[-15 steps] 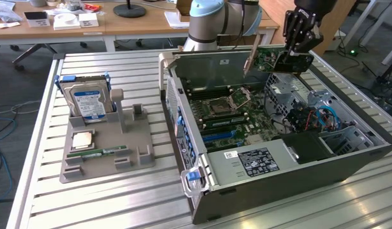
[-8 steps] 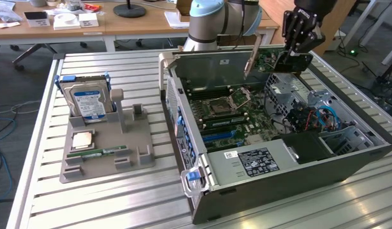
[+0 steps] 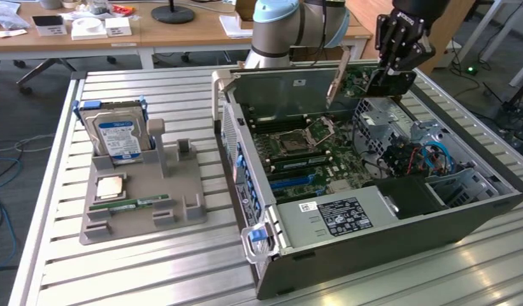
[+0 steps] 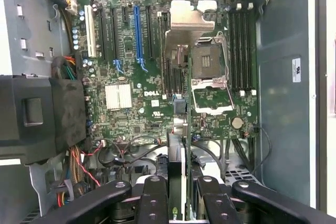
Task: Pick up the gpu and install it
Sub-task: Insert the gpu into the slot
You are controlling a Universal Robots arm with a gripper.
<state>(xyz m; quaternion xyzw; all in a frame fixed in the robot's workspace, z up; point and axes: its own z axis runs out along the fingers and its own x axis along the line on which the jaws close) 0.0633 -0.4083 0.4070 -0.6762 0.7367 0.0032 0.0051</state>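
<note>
The case lies open on top, leaving the board reachable from above. The slots stand bare. A black box and cables crowd one side; the raised socket frame flanks the other. The pincer with the gpu hangs clear of the walls.

gpu edge-on in the clasp of the gripper in the wrist view, its faces hidden there, one end cropped, hard drive label at the corner of the holder too small to read

White "DELL" lettering stands on the green motherboard.
</note>
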